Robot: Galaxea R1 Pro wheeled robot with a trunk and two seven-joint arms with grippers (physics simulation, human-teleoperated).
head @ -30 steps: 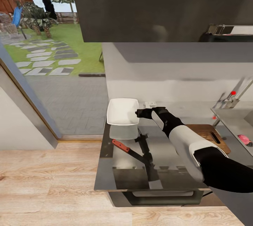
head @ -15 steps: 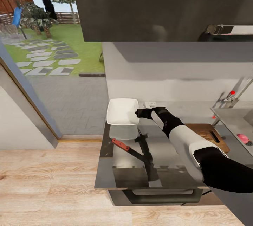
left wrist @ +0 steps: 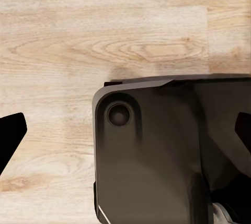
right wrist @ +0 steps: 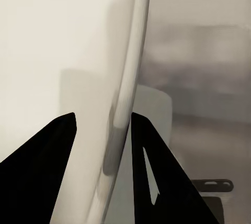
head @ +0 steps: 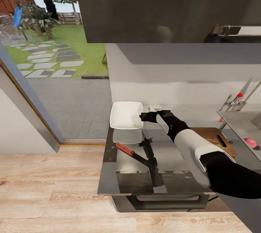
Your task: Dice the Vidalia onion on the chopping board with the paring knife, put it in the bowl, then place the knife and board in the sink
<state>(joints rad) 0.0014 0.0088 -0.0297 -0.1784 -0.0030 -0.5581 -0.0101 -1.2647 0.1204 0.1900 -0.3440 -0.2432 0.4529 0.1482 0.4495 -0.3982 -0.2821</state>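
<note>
Two arms, head view: right end effector sat at the near right rim of the bowl, arm stretched across the tabletop.
Bowl: white, at the far left corner of the tabletop, lifted or resting I could not tell.
Paring knife: lay flat in front of the bowl, red handle pointing left.
Chopping board: right of the arm, partly hidden by it.
Vidalia onion: down in the sink, well apart from the board.
Left wrist view: left end effector spread wide, nothing between the tips, over wooden floor and the robot's dark base.
Right wrist view: fingers straddled the bowl's rim, not pinching it.
</note>
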